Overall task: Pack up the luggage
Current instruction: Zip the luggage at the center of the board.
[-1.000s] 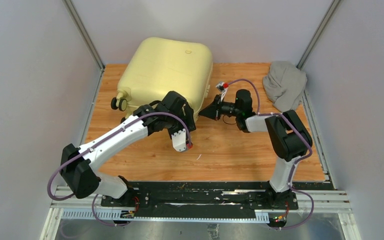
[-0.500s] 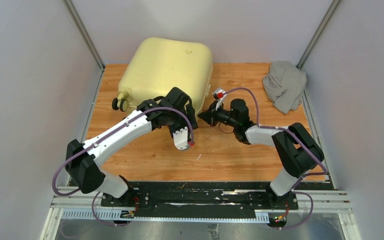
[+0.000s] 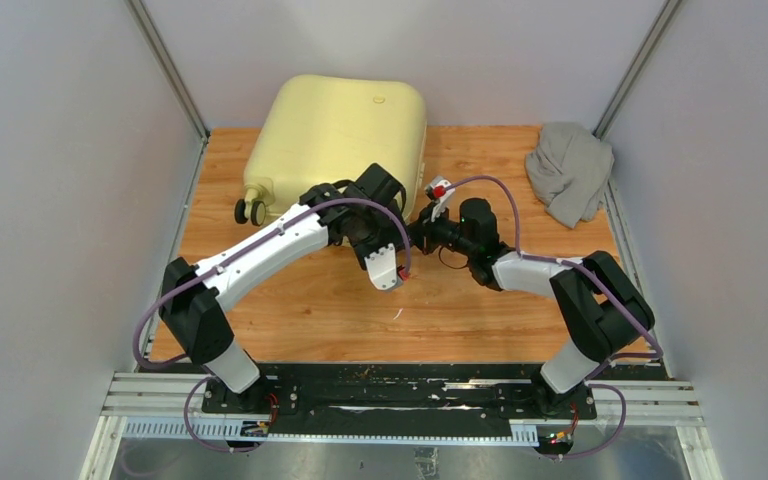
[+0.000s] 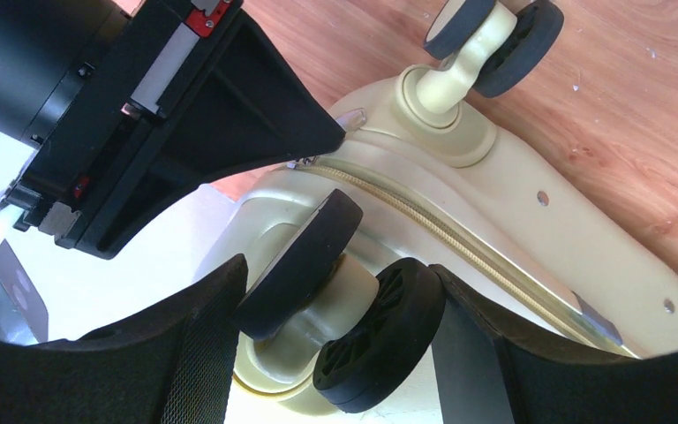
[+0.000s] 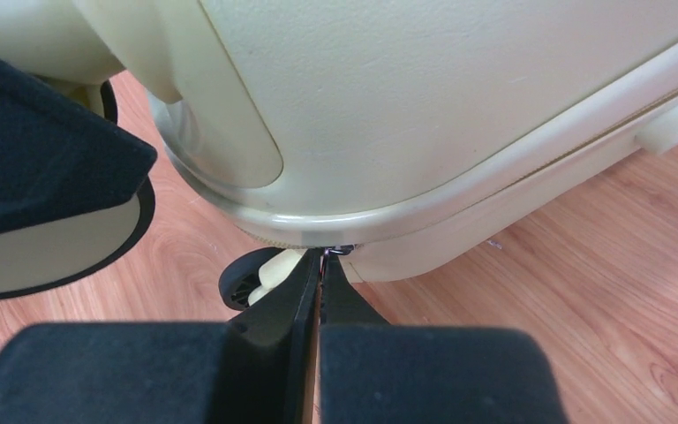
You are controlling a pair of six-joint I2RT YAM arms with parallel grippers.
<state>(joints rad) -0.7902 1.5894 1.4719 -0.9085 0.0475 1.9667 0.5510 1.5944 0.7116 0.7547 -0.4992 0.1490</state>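
The luggage [image 3: 335,135], a pale yellow hard-shell suitcase, lies closed at the back of the table. My left gripper [image 3: 388,212] is at its near right corner. In the left wrist view the left gripper [image 4: 340,309] is shut on a double black wheel [image 4: 380,327], one finger on each side. My right gripper [image 3: 415,232] points at the same corner. In the right wrist view the right gripper [image 5: 320,265] is shut, its tips pinching the small metal zipper pull [image 5: 337,251] on the zipper seam. Its tip also shows in the left wrist view [image 4: 331,137].
A crumpled grey cloth garment [image 3: 568,170] lies at the back right of the wooden table [image 3: 460,310]. Another pair of suitcase wheels [image 3: 252,211] sticks out at the left. Grey walls and metal posts close in the table on three sides.
My left arm has swung right and the suitcase has shifted right with it. My right gripper has stayed at the suitcase's near right corner.
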